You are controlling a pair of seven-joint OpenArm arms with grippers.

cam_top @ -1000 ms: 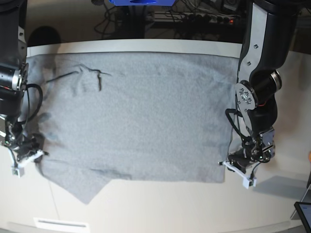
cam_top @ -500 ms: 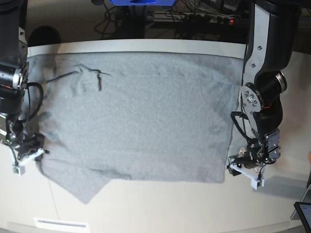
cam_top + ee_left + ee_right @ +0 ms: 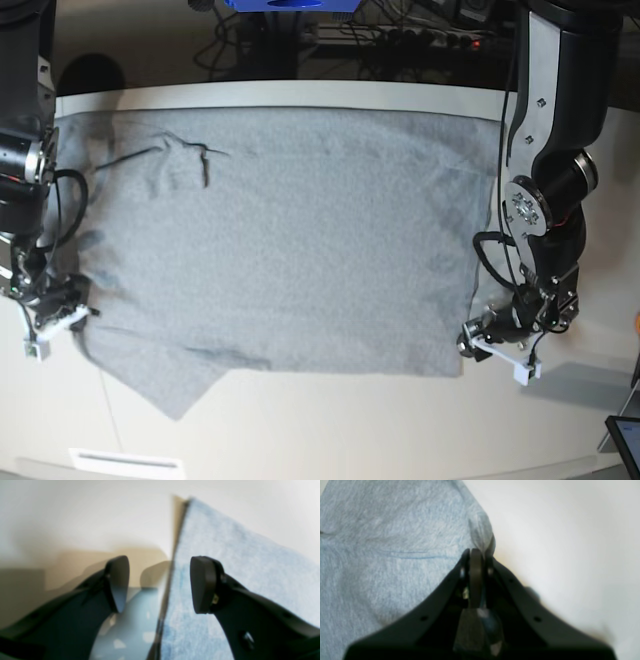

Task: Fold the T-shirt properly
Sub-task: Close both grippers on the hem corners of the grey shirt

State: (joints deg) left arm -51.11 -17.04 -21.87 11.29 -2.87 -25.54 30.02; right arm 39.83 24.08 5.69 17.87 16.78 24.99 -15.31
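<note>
Left end effector [image 3: 160,585] gapes over the T-shirt [image 3: 290,240] hem; right end effector [image 3: 480,555] pinches its edge. Fold barely begun. Next: left must clamp.

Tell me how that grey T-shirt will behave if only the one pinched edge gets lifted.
The T-shirt will probably drape and sag, since it lies limp with wrinkles. The right gripper pinches only a small tuft, so that thin fold might slip out. The left gripper is open beside the edge, so that side would likely drag.
</note>
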